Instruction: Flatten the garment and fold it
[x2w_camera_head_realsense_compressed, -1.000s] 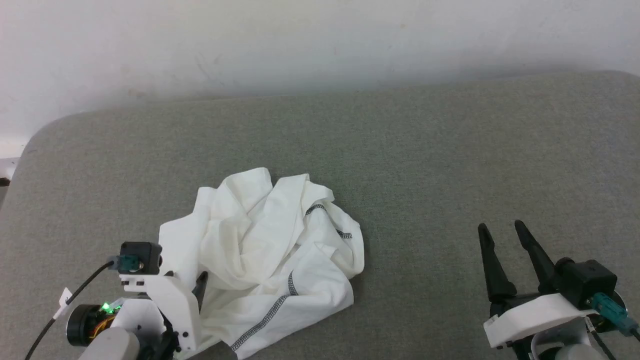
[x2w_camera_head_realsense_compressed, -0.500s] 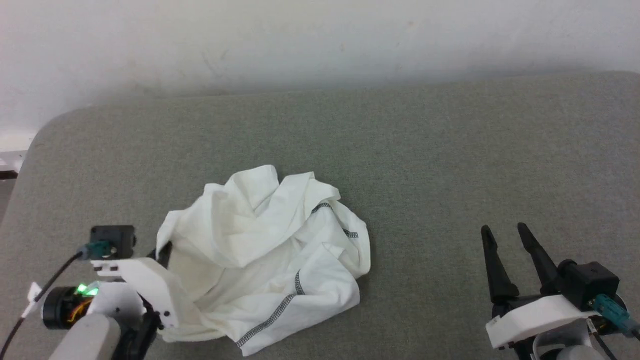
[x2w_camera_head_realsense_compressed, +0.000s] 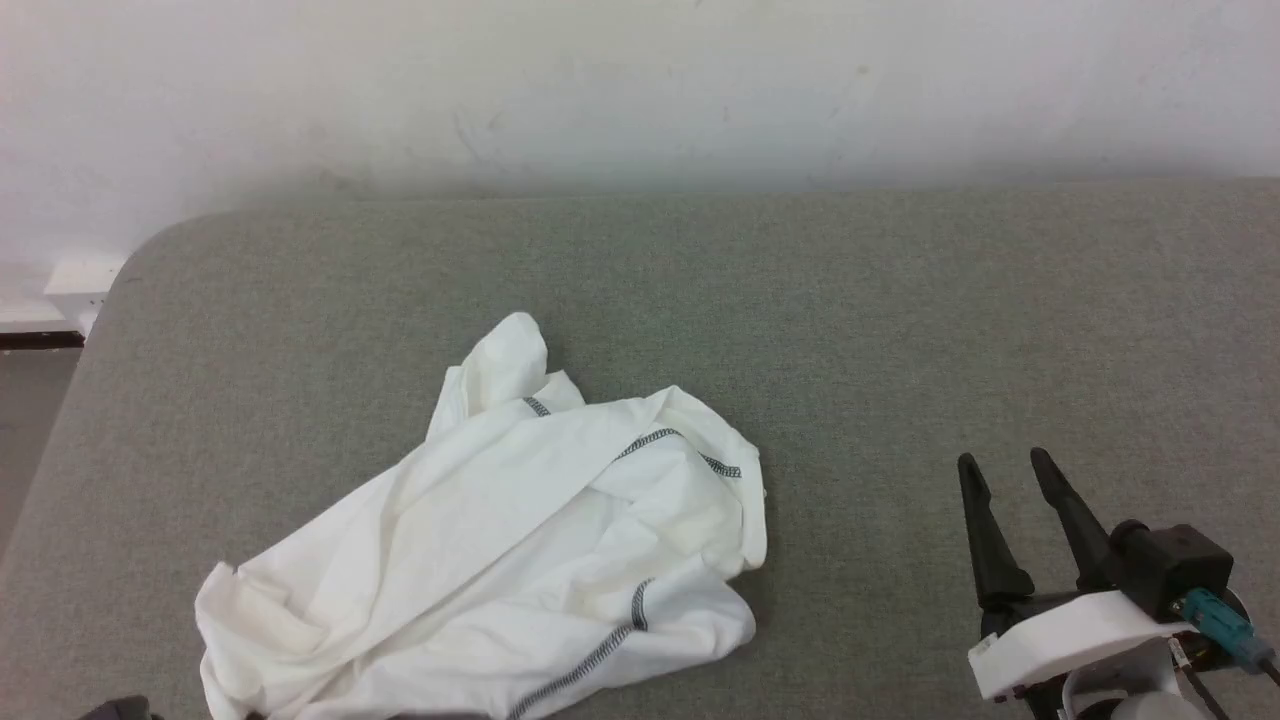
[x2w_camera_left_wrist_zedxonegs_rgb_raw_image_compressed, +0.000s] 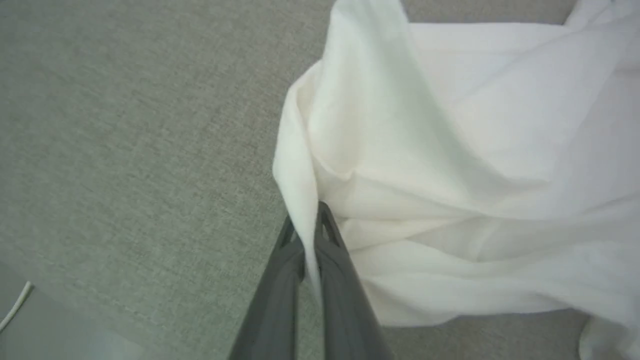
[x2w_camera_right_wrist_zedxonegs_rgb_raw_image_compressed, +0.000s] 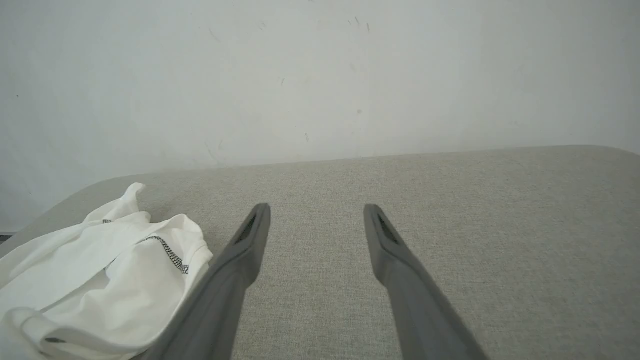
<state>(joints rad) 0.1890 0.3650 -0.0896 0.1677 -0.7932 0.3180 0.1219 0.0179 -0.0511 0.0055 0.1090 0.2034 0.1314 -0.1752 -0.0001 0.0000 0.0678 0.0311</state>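
- Where it meets the white wall (x2w_camera_head_realsense_compressed: 640, 90), the grey fabric-topped table (x2w_camera_head_realsense_compressed: 900, 300) carries the rest.
- The garment (x2w_camera_head_realsense_compressed: 500, 540) lies crumpled on its left half, stretched toward the near-left edge.
- The left pincer (x2w_camera_left_wrist_zedxonegs_rgb_raw_image_compressed: 306, 227) pinches a fold of the garment's edge.
- The right pincer (x2w_camera_head_realsense_compressed: 1002, 458) stands spread, its 2 fingers empty, well apart from the cloth.

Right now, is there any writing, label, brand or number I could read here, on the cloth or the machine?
None can be read.
The shirt is plain white, with only dark zigzag stitching and no tag showing.
The grey surface, the wall and the right tool bear no lettering.
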